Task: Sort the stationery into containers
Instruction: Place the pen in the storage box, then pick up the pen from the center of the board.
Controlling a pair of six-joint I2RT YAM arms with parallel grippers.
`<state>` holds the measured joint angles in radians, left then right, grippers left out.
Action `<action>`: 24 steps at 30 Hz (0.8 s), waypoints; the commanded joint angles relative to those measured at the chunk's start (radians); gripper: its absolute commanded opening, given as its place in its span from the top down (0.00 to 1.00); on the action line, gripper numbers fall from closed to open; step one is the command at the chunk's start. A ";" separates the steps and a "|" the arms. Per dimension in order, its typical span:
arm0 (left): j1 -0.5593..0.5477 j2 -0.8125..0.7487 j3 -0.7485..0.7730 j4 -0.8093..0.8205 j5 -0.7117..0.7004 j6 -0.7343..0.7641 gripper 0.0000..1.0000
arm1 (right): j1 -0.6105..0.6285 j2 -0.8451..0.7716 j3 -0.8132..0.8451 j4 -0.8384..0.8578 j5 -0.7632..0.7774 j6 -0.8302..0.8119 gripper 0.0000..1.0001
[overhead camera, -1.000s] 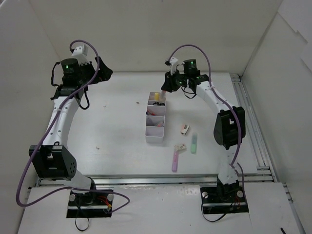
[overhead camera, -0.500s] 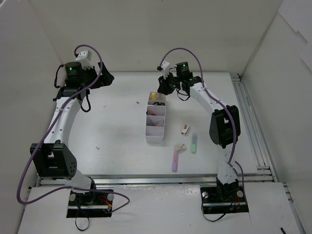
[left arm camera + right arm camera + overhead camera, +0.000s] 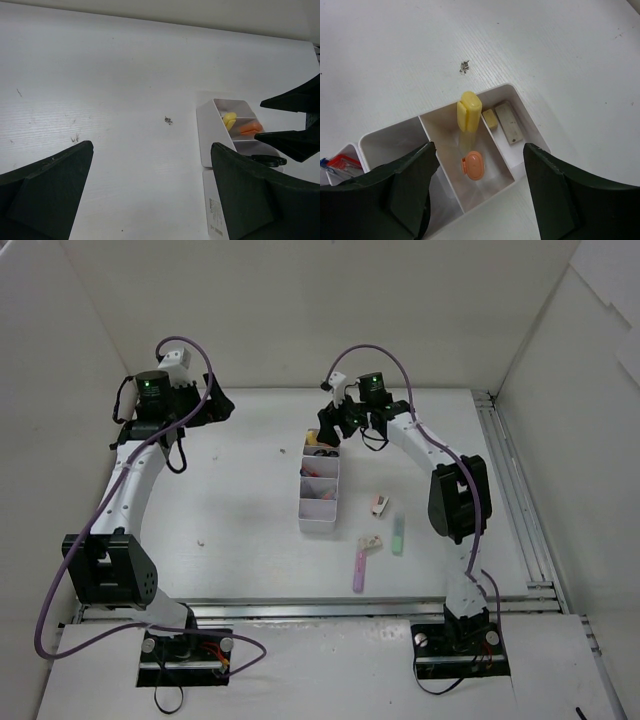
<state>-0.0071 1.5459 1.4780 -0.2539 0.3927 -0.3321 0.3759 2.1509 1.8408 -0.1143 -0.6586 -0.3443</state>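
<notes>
Chunky yellow highlighter (image 3: 469,117) and orange highlighter (image 3: 474,166) sit in the narrow white tray (image 3: 395,137) under your right pincer (image 3: 479,147), spread apart like your left pincer (image 3: 152,145).

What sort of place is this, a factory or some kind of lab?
Probably a lab test bench, not a factory. A left arm and a right arm are bolted to a table walled in by white panels, with a tray and a loose green highlighter on it.
</notes>
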 commanded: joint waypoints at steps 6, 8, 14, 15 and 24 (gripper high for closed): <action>-0.001 -0.082 0.005 0.007 -0.014 0.013 0.00 | 0.008 -0.261 -0.145 0.168 0.100 0.114 0.12; -0.001 -0.093 0.002 0.007 -0.011 0.012 0.01 | 0.006 -0.359 -0.230 0.301 0.138 0.184 0.02; -0.001 -0.128 -0.021 0.005 -0.011 0.015 0.01 | -0.017 -0.580 -0.462 0.374 0.344 0.341 0.02; -0.001 -0.132 -0.025 0.005 -0.008 0.013 0.00 | -0.025 -0.595 -0.485 0.334 0.412 0.378 0.02; -0.050 -0.179 -0.082 -0.021 -0.002 0.011 0.01 | -0.055 -0.903 -0.837 -0.085 0.718 0.720 0.02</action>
<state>-0.0406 1.4189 1.3949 -0.2924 0.3870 -0.3279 0.3202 1.3396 1.0710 -0.0311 -0.0879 0.2176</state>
